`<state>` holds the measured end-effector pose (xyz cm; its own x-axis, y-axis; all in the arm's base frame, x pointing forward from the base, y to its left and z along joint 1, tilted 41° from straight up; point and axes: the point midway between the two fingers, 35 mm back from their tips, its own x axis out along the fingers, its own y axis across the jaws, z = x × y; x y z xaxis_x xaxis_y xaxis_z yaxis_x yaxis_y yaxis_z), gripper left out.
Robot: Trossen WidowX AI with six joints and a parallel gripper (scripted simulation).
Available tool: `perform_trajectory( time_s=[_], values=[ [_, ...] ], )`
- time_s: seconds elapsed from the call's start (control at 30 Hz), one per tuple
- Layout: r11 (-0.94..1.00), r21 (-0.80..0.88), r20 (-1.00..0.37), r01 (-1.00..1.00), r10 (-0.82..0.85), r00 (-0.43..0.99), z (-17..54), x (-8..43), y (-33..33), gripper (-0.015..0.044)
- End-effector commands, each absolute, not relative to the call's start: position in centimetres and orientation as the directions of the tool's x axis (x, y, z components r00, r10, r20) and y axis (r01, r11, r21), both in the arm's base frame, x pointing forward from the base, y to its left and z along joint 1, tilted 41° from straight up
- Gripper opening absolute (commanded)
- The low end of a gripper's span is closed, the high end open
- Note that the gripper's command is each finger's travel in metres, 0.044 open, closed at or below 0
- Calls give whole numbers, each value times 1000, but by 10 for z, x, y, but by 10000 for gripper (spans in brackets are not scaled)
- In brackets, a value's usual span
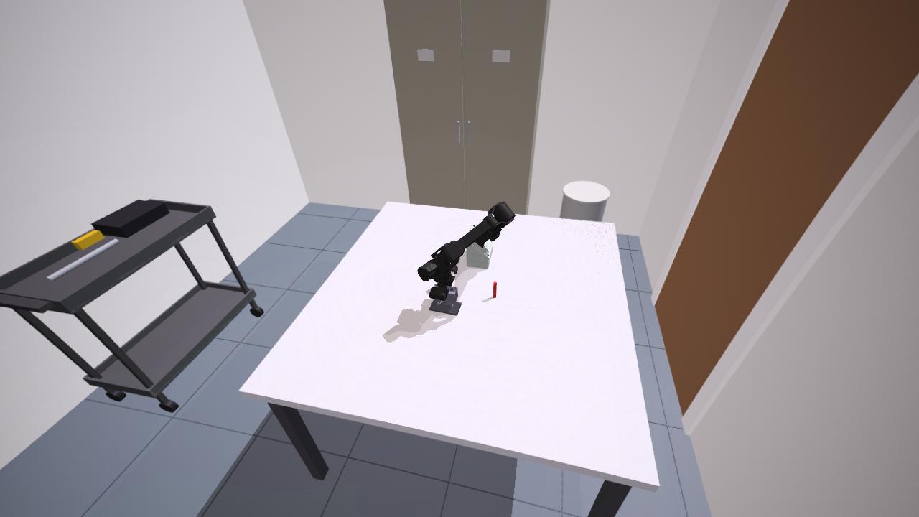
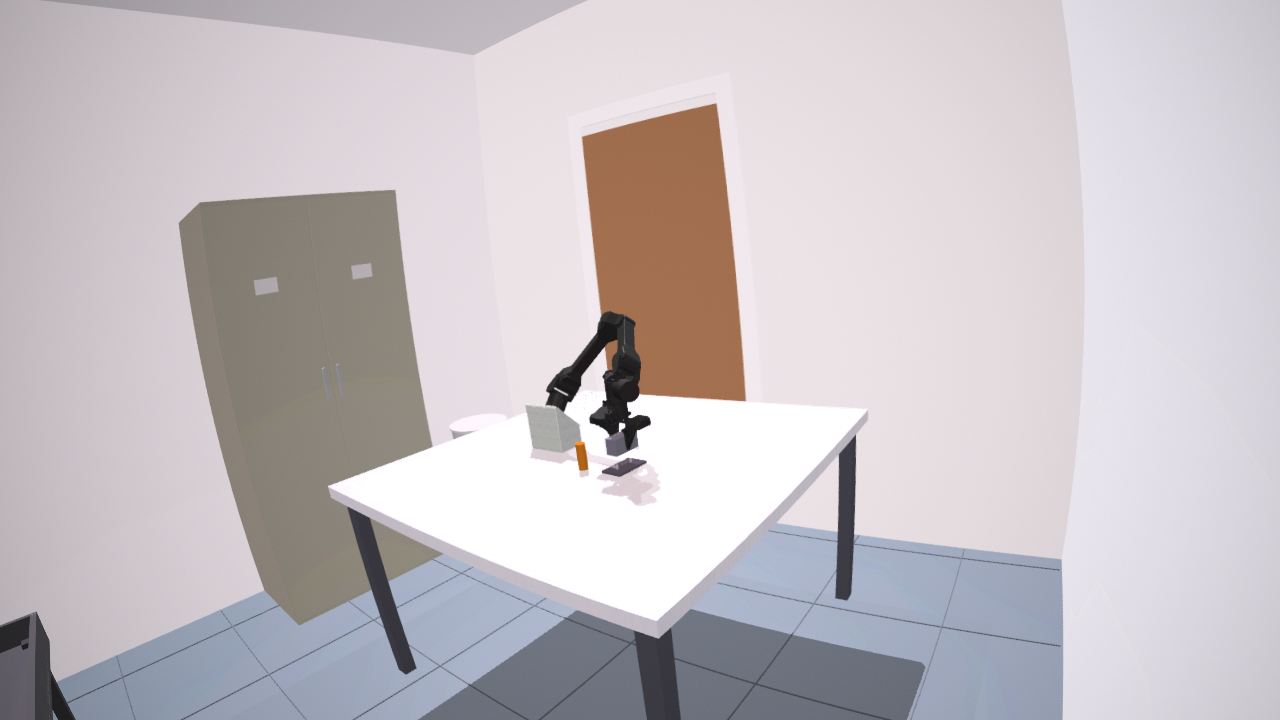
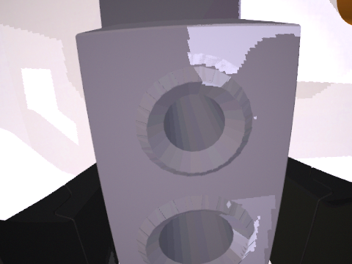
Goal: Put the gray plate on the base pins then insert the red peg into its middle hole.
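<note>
My gripper (image 1: 442,294) (image 2: 622,436) (image 3: 183,155) points down, shut on the gray plate (image 1: 453,295) (image 2: 615,445) (image 3: 117,121), one finger on either long side. The plate hangs a little above the dark base (image 1: 444,309) (image 2: 623,467) (image 3: 169,9), not seated. In the wrist view two of its chamfered holes show and the base sticks out past its top edge. Small pins stand up from the base in the exterior view. The red peg (image 1: 495,289) stands upright on the table, right of the base in the top view; the exterior view does not show it.
An orange cylinder (image 2: 581,456) (image 3: 345,11) stands upright near the base, hidden in the top view. A pale gray-green wedge block (image 1: 477,258) (image 2: 547,429) stands behind it on the white table (image 1: 546,373) (image 2: 483,519).
</note>
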<state>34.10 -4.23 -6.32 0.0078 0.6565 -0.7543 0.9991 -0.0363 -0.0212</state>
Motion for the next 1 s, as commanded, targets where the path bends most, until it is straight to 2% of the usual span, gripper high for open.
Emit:
perform_trajectory(
  time_s=[0.0,0.97],
  values=[
    [-41,-23,-756,999,654,9,-64,341,-44,0],
    [-41,-23,-756,999,655,9,-82,341,-30,0]
  ],
)
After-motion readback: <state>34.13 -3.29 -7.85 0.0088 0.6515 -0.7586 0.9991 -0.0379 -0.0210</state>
